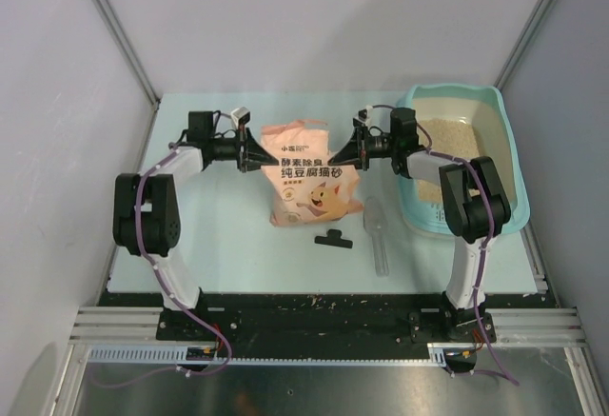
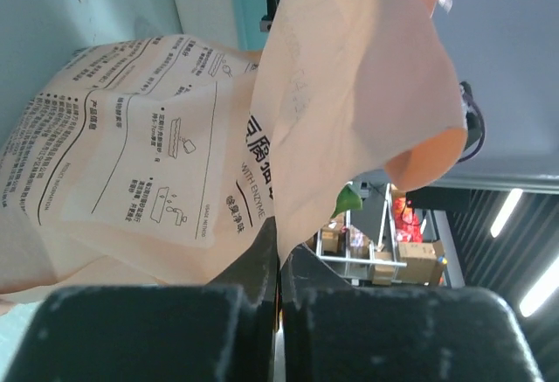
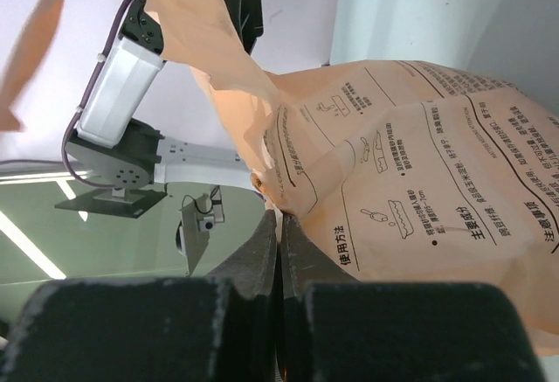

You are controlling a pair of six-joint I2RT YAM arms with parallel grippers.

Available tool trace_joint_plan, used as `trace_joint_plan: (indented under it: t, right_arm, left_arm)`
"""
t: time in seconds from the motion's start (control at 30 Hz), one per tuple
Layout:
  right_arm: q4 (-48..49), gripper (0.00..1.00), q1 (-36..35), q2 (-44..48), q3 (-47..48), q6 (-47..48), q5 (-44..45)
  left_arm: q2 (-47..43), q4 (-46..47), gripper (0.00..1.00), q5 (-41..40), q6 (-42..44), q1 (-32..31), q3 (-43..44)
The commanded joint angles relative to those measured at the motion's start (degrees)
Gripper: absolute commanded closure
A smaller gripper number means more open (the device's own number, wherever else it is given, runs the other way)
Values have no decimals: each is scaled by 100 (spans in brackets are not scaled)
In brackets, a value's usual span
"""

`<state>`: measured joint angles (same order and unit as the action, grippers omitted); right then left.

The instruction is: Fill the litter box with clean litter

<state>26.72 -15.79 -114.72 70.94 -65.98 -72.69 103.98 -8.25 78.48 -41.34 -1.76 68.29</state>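
Both hands are pinched shut on the peach-pink litter bag (image 1: pixel 309 183). The left hand (image 1: pixel 245 154) has one upper corner and the right hand (image 1: pixel 354 149) the other, with the bag standing on the bench (image 1: pixel 219 235) between them. The litter box (image 1: pixel 504 116) sits at the far right, a layer of clean litter (image 1: pixel 457 140) across its floor. To pour well, I'd say the pair should lift together, bring the bag's top over the rim, then tip slowly. The right arm's elbow hangs over the box's near end and could crowd the pour. A clear scoop (image 1: pixel 378 235) and a black clip (image 1: pixel 333 239) lie in front of the bag.
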Motion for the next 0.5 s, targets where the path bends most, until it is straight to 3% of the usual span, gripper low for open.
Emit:
trace_joint_plan:
  t: [0.0,0.2,0.33,0.4,0.47]
  right_arm:
    - [52,100,225,371,254,-196,-483]
    - [26,100,208,371,263,-346,-492]
    - [-228,100,199,415,271,-206,-483]
    - [-334,100,191,398,298,-188,-483]
    - [-413,100,208,319,307,-170,-510]
  left_arm:
    - [148,52,100,423,-629,358,422]
    - [96,60,100,256,-866,466,-88]
    - [35,60,99,221,-692,483,96]
    - [-167,52,93,185,-157,694,324]
    - [-578,-166,78,37,534,948,412]
